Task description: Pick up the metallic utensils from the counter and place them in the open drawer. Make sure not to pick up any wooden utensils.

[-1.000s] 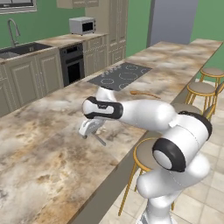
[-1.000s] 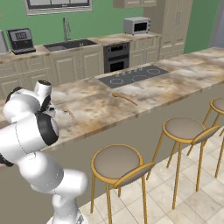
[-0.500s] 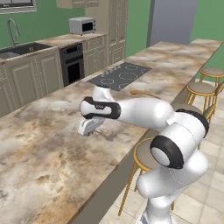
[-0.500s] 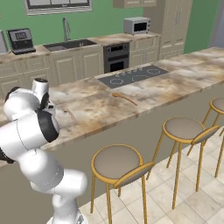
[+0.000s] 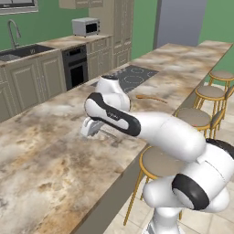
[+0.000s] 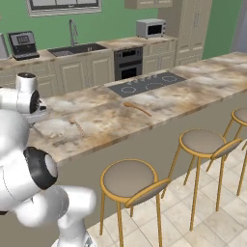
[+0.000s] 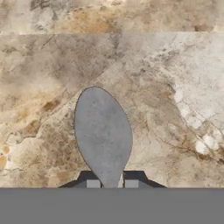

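Kitchen: green walls, tan cabinets; a sink, a microwave and a wall oven line the far run.
Counter: the long marbled counter runs across the foreground with a black cooktop set into it farther along.
Stools: round-seated stools with gold legs stand along the counter's near edge on the tile floor.
Gripper: the gripper is raised above the counter, near the middle of the slab's width, on the near side of the cooktop.
Fingers: pinched onto the neck of the grey spoon; in the hand view the two dark tips sit tight on either side of it where the bowl narrows.
Task thing: the spoon's oval bowl points away from the hand over the marbled stone.
Wooden utensils: a longer wooden spoon lies between the gripper and the cooktop; a shorter wooden spoon lies nearer the arm, toward the stool-side edge. Both are apart from the gripper.
In the way: the arm's own forearm hides part of the counter beside the hand in the left base view.
Change: the arm has changed its pose since a second ago.
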Tool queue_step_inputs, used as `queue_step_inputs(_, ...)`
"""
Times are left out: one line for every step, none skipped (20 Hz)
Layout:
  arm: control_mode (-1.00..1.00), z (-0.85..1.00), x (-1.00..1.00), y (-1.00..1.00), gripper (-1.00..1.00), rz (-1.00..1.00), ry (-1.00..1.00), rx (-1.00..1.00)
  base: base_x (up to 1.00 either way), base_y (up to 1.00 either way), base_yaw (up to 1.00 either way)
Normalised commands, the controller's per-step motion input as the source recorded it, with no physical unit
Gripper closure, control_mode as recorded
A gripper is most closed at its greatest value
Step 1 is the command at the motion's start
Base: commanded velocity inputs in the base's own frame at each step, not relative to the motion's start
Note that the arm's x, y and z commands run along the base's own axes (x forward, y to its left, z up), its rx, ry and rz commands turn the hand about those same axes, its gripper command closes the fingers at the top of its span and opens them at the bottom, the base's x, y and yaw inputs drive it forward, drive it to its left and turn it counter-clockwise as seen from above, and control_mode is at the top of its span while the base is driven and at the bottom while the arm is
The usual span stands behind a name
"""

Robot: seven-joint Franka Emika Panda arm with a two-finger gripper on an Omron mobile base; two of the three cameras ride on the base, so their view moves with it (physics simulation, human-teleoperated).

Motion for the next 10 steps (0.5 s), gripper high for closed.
queue_step_inputs(-1.0,1.0,-1.0,0.0,1.0,-0.06,-0.29,0.0,0.0,0.0,0.0)
queue_step_inputs(-1.0,1.0,-1.0,0.0,1.0,-0.08,-0.27,0.0,0.0,0.0,0.0)
queue_step_inputs(-1.0,0.99,-1.0,-0.03,1.0,-0.09,-0.26,0.01,0.0,0.0,0.0)
queue_step_inputs(-1.0,0.97,-1.0,-0.1,1.0,-0.1,-0.29,0.04,0.0,0.0,0.0)
queue_step_inputs(-1.0,0.9,-1.0,-0.23,1.0,-0.1,-0.32,0.08,0.0,0.0,0.0)
queue_step_inputs(-1.0,0.78,-1.0,-0.37,1.0,-0.08,-0.37,0.13,0.0,0.0,0.0)
queue_step_inputs(-1.0,0.56,-1.0,-0.32,1.0,0.0,-0.48,0.11,0.0,0.0,0.0)
queue_step_inputs(1.0,0.0,0.0,0.0,1.0,0.0,0.0,0.0,-1.0,-0.16,0.0)
queue_step_inputs(1.0,0.0,0.0,0.0,1.0,0.0,0.0,0.0,-1.0,-0.03,0.03)
queue_step_inputs(1.0,0.0,0.0,0.0,1.0,0.0,0.0,0.0,-1.0,0.0,0.09)
